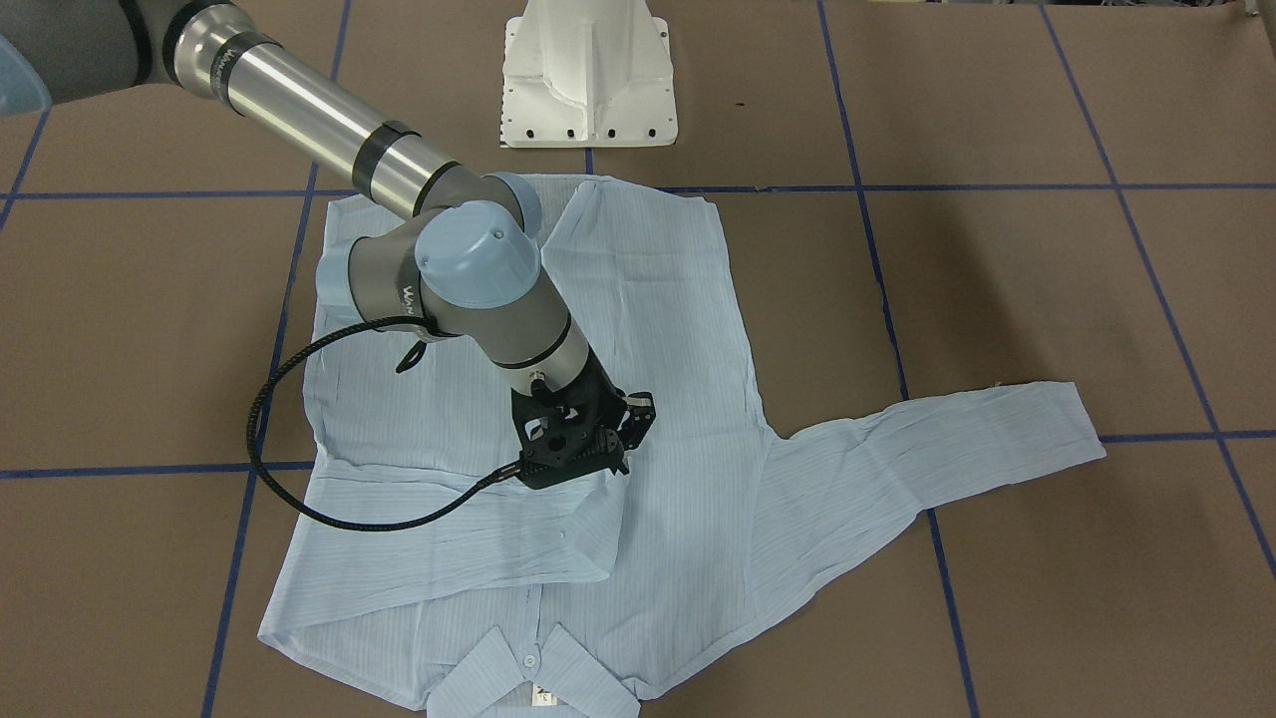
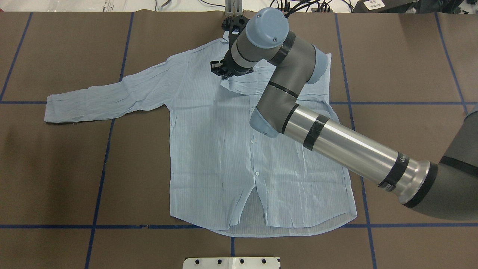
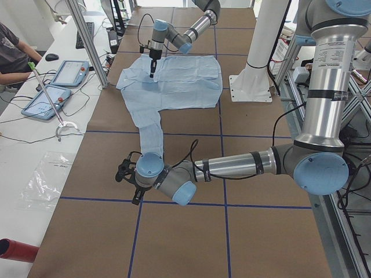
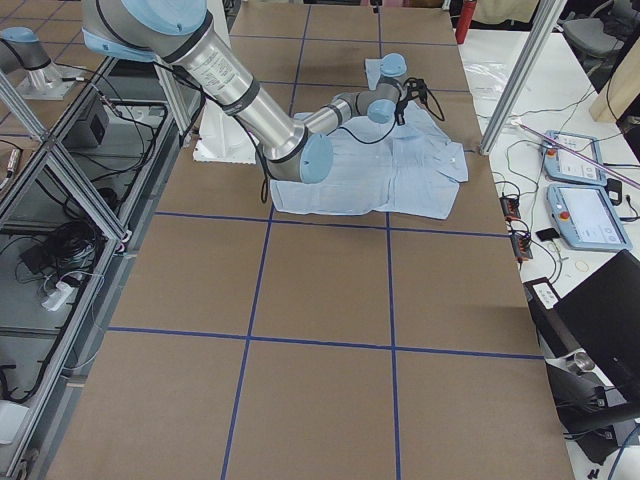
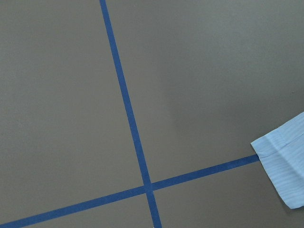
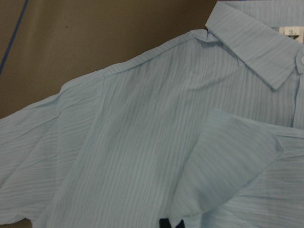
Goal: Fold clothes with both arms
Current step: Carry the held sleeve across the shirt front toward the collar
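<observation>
right fingertips [image 6: 165, 223] look pinched on the cuff corner of the folded sleeve [image 1: 449, 519], which lies across the shirt [image 2: 213, 149] chest. right gripper [image 2: 219, 70] sits near the collar [image 6: 256, 52]. shirt lies flat, buttons up, on the brown table [image 2: 56, 168], with the other sleeve [image 2: 108, 95] stretched sideways. left gripper [image 3: 124, 174] hangs near that sleeve's cuff [image 5: 285, 166], not touching. i can't tell its finger state.

Your pale-blue shirt [image 2: 216, 157] lies flat on the bench [image 2: 74, 168], buttoned front up, 1 sleeve [image 1: 449, 529] folded across its chest, the other outstretched. The right arm [image 2: 336, 142] reaches over it; the left arm [image 3: 232, 165] sits low beside the outstretched cuff [image 5: 282, 164].
</observation>
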Controlling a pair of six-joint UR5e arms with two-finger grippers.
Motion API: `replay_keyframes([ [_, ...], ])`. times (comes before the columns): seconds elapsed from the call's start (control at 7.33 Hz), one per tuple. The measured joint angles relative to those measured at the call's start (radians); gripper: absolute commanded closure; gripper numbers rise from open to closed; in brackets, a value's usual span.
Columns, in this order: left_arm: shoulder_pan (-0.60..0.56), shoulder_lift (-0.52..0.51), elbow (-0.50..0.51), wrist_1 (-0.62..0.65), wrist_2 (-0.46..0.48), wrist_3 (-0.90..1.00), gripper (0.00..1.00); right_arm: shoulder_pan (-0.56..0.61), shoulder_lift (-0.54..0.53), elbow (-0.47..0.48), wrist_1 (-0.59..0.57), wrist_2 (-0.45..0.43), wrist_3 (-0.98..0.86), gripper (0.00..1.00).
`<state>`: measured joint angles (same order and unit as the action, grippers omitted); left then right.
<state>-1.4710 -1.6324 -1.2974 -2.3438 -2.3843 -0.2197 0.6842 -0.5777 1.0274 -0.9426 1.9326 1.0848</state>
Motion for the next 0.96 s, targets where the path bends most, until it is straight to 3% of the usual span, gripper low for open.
replay_keyframes([
  [0.14,0.000,-0.001,0.001,0.000,-0.001,-0.001,0.00,-0.020,0.031,-0.055,0.000,-0.020,-0.002,0.00],
  [0.41,0.000,-0.006,0.009,-0.001,-0.001,-0.001,0.00,-0.056,0.104,-0.116,0.001,-0.093,-0.002,0.00],
  [0.96,0.007,-0.029,0.032,-0.003,0.010,-0.016,0.00,-0.090,0.132,-0.117,-0.007,-0.167,0.005,0.00],
])
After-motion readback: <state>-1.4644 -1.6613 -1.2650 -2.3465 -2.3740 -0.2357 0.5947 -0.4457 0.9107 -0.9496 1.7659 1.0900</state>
